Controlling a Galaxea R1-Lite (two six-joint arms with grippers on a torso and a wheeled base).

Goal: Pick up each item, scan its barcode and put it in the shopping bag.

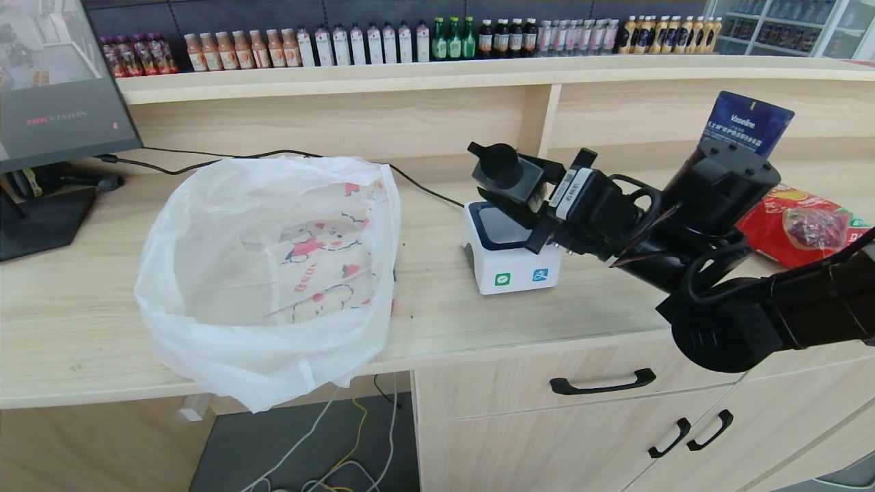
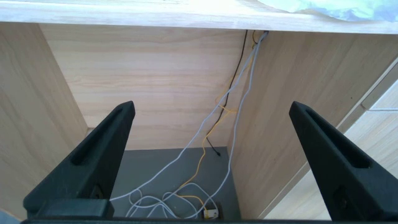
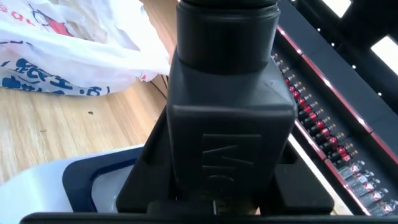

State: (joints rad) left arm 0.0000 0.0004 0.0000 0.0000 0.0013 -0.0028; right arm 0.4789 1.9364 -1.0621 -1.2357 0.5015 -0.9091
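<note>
While the right gripper is clamped on a dark bottle just above the scanner, the head view shows what looks like an empty shopping bag. A red packet and a blue packet wait beyond the arm.

Left wrist view: the left gripper hangs below the counter, fingers wide apart and empty.

Right wrist view: the bottle sits over the scanner, with the shopping bag near. Scanning seems to be in hand, and bagging is not yet done.

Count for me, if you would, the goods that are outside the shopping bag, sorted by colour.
Black: 1, the capped container over the scanner
Blue: 1, the packet upright at the back of the counter
Red: 1, the snack bag lying at the counter's right end
Total: 3
</note>
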